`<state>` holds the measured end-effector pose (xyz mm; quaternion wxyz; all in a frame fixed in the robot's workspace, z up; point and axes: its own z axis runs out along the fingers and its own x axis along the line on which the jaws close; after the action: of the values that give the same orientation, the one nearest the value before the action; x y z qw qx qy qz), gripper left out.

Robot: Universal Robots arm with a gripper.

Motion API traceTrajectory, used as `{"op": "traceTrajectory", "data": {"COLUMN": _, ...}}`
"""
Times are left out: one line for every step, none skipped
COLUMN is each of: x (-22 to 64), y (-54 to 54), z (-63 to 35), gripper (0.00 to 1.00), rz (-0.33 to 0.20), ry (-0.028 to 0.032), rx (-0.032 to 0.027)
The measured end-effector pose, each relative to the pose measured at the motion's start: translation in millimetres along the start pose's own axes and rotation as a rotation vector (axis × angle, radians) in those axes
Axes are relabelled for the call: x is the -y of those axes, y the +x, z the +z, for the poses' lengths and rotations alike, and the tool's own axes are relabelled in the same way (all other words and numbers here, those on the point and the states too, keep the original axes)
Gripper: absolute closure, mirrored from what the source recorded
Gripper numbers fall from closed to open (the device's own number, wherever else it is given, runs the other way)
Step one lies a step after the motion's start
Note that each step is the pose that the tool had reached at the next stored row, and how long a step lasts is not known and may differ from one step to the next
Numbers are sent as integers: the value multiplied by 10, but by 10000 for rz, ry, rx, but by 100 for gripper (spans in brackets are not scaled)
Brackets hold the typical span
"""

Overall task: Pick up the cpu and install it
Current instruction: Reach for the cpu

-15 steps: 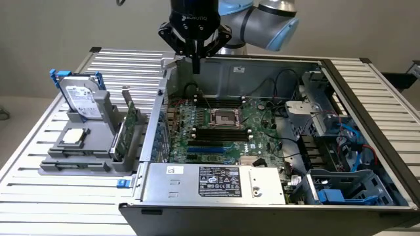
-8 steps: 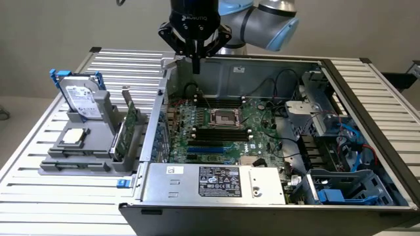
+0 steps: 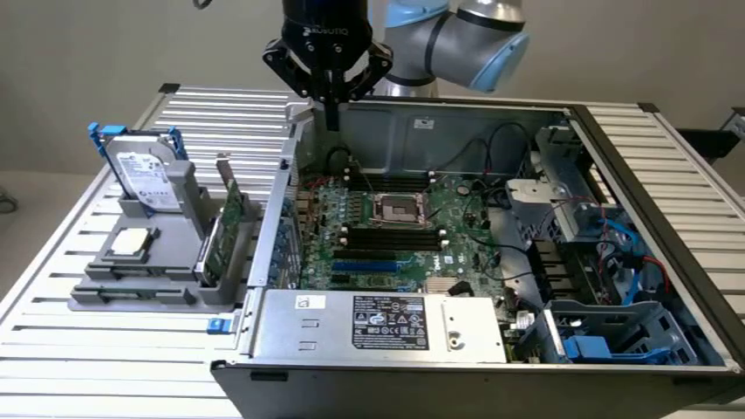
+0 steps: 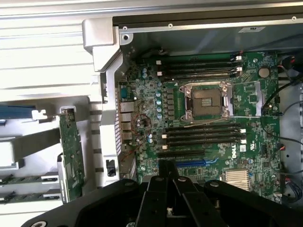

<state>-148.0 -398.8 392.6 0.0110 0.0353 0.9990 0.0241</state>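
We start at the exterior view's left. A grey holder [image 3: 87, 301] sits on the slatted table [image 3: 82, 358]. A hard drive [image 3: 146, 179] with blue handles stands upright at the holder's far end. The cpu [image 3: 131, 243] lies flat in a recess of the holder, just in front of the drive, and nothing is touching it. A green circuit card [image 3: 233, 218] stands on edge in the holder, between the cpu and the open computer case [image 3: 652, 175].

We find the gripper [image 3: 331, 122] well apart from the cpu, hovering above the far left corner of the case. Its fingers [image 4: 165, 177] are clenched together on nothing (no part is between them).

Further right, inside the case, the motherboard [image 3: 460, 249] lies flat. Its processor socket [image 3: 396, 209] sits between two banks of memory slots.
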Motion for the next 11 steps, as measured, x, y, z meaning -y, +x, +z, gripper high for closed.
{"op": "traceTrajectory", "data": {"x": 3, "y": 45, "z": -1, "gripper": 89, "rz": 1, "ry": 1, "rx": 0}}
{"op": "traceTrajectory", "data": {"x": 6, "y": 91, "z": -2, "gripper": 89, "rz": 1, "ry": 0, "rx": 0}}
{"op": "traceTrajectory", "data": {"x": 9, "y": 136, "z": -3, "gripper": 89, "rz": 0, "ry": 1, "rx": 0}}
{"op": "traceTrajectory", "data": {"x": 13, "y": 182, "z": -4, "gripper": 89, "rz": 0, "ry": 1, "rx": 0}}
{"op": "traceTrajectory", "data": {"x": 16, "y": 226, "z": -5, "gripper": 89, "rz": 1, "ry": 1, "rx": -1}}
{"op": "traceTrajectory", "data": {"x": 19, "y": 270, "z": -6, "gripper": 89, "rz": 0, "ry": 0, "rx": -1}}
{"op": "traceTrajectory", "data": {"x": 22, "y": 315, "z": -6, "gripper": 89, "rz": 0, "ry": 0, "rx": 0}}
{"op": "traceTrajectory", "data": {"x": 25, "y": 360, "z": -6, "gripper": 89, "rz": 1, "ry": 1, "rx": -1}}
{"op": "traceTrajectory", "data": {"x": 28, "y": 407, "z": -6, "gripper": 89, "rz": 1, "ry": 0, "rx": 0}}
{"op": "traceTrajectory", "data": {"x": 32, "y": 451, "z": -5, "gripper": 89, "rz": 0, "ry": 0, "rx": 0}}
{"op": "traceTrajectory", "data": {"x": 35, "y": 499, "z": -3, "gripper": 89, "rz": 0, "ry": 0, "rx": -1}}
